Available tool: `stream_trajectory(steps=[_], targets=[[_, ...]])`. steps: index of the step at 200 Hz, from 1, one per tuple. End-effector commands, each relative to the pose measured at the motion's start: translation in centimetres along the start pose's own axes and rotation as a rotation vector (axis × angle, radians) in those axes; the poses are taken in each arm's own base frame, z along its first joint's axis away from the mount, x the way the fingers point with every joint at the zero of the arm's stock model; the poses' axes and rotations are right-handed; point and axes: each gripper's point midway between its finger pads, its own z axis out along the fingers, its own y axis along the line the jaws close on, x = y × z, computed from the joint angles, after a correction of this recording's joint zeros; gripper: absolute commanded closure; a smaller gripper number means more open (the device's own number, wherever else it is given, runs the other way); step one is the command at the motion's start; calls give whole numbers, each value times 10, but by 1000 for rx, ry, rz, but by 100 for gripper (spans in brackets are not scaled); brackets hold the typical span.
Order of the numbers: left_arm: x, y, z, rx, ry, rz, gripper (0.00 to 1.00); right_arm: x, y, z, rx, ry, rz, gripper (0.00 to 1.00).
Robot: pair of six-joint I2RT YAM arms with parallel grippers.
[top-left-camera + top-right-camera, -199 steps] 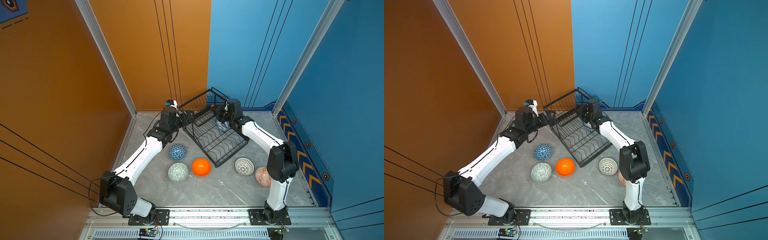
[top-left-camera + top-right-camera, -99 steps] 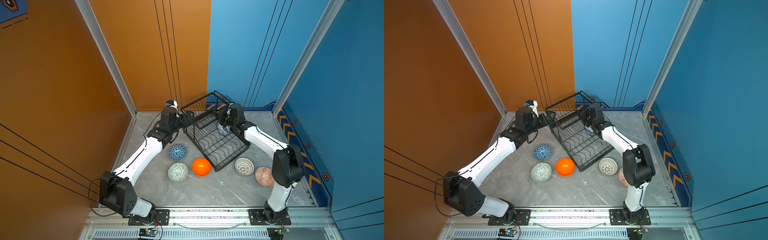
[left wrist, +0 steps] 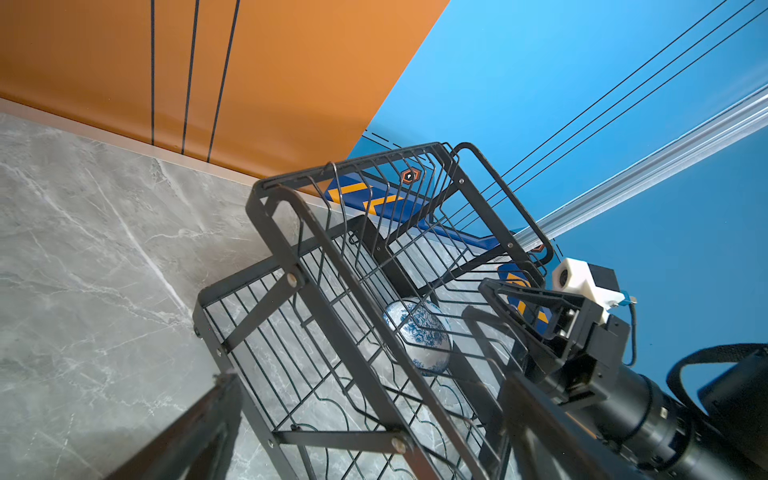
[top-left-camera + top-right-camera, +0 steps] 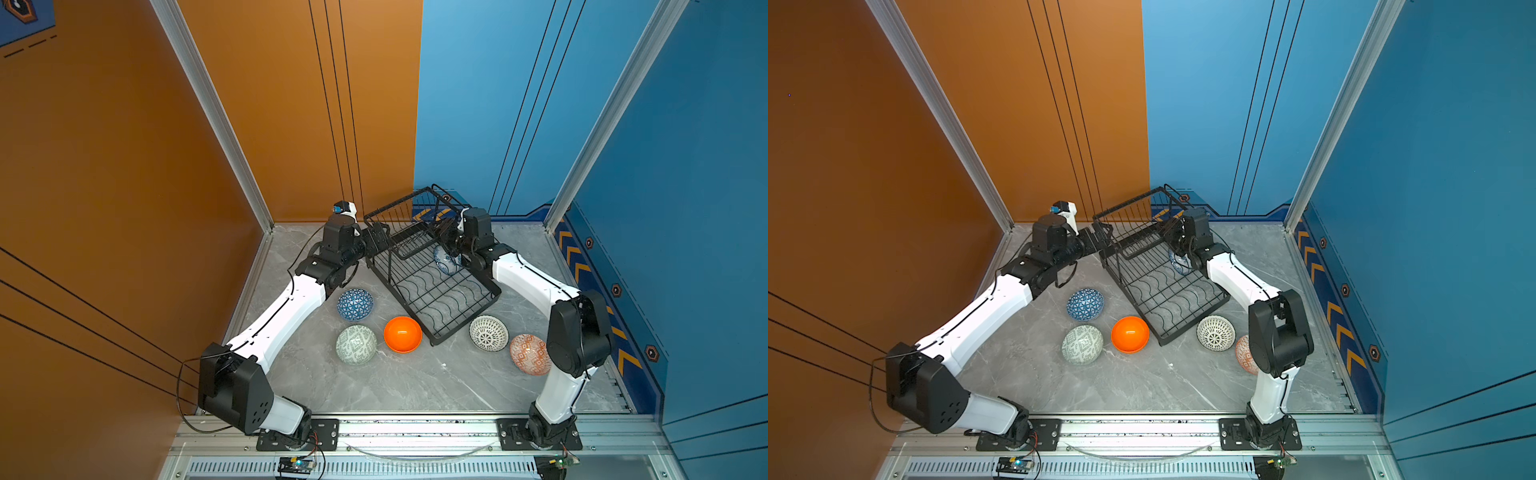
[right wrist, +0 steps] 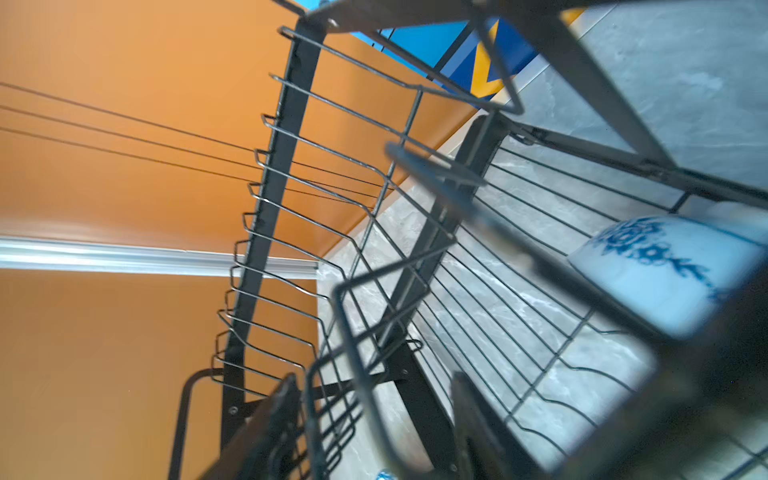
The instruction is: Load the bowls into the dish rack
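Note:
The black wire dish rack (image 4: 436, 291) (image 4: 1167, 291) stands askew mid-floor. A white-blue floral bowl (image 4: 445, 259) (image 3: 417, 336) (image 5: 665, 270) leans in its base under the raised basket. My left gripper (image 4: 380, 241) (image 3: 374, 424) is open and straddles the rack's left corner frame. My right gripper (image 4: 444, 232) (image 5: 374, 424) is open around the basket's wire rim, just above that bowl. On the floor lie the blue triangle bowl (image 4: 355, 304), pale green bowl (image 4: 356, 345), orange bowl (image 4: 402, 334), white lattice bowl (image 4: 488, 333) and red-orange bowl (image 4: 530, 354).
Orange wall panels and blue wall panels close in the grey marble floor (image 4: 395, 390) on three sides. The rack's front corner almost touches the orange bowl. My right arm's elbow (image 4: 577, 332) hangs over the red-orange bowl. An aluminium rail (image 4: 415, 428) runs along the front.
The rack has slid slightly toward the front along with my right gripper. The right jaws now stand wider apart around the basket wire. My left arm has stayed put.

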Motion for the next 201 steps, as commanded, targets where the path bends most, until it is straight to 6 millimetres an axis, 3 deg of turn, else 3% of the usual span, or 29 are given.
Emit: stream_trajectory(steps=[1, 15, 59, 93, 126, 129, 145, 201], targets=[[0, 4, -14, -23, -7, 12, 2, -7, 8, -19, 16, -11, -105, 18], [2, 6, -16, -31, 1, 1, 2, -11, 13, -26, 4, -22, -118, 0], [8, 14, -29, -45, 6, -21, 2, -18, 27, -56, -16, -48, -160, 0], [16, 21, -43, -26, 21, -71, 2, -20, 20, -87, 33, -72, -216, 0], [61, 38, -62, -54, 142, -99, 2, -10, -9, -126, 159, -69, -328, 0], [75, 47, -62, -74, 171, -102, 2, -8, -12, -129, 171, -66, -337, 0], [107, 56, -70, -90, 249, -97, 2, 2, -26, -143, 223, -44, -393, 0], [205, 48, -80, -140, 553, 129, 1, 32, -64, -172, 331, 15, -511, 0]])
